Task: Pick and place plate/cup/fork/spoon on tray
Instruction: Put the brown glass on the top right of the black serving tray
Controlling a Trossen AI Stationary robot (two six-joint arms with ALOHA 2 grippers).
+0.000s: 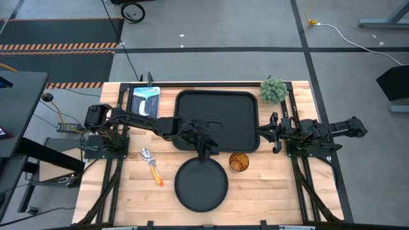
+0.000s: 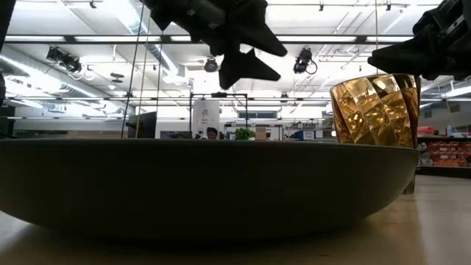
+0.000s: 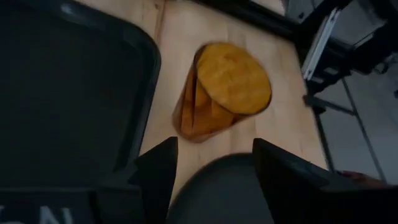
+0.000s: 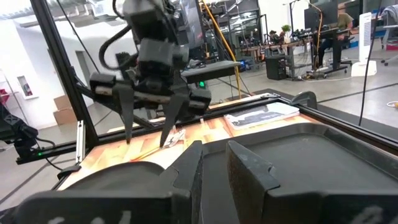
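The round black plate (image 1: 201,184) lies flat on the table near the front edge. It fills the foreground of the low view (image 2: 206,184). The amber cup (image 1: 238,161) stands upright on the table just right of the plate's far rim and also shows in the left wrist view (image 3: 224,87). The black tray (image 1: 217,121) lies behind both. A silver utensil with an orange handle (image 1: 152,167) lies left of the plate; I cannot tell fork from spoon. My left gripper (image 1: 206,152) is open and hangs above the plate's far rim (image 3: 214,180), touching nothing. My right gripper (image 4: 214,155) waits at the tray's right edge, its fingers a narrow gap apart.
A small green plant (image 1: 273,89) stands at the tray's far right corner. A blue and white packet (image 1: 146,101) lies left of the tray's far end. Bare wood lies right of the cup and plate.
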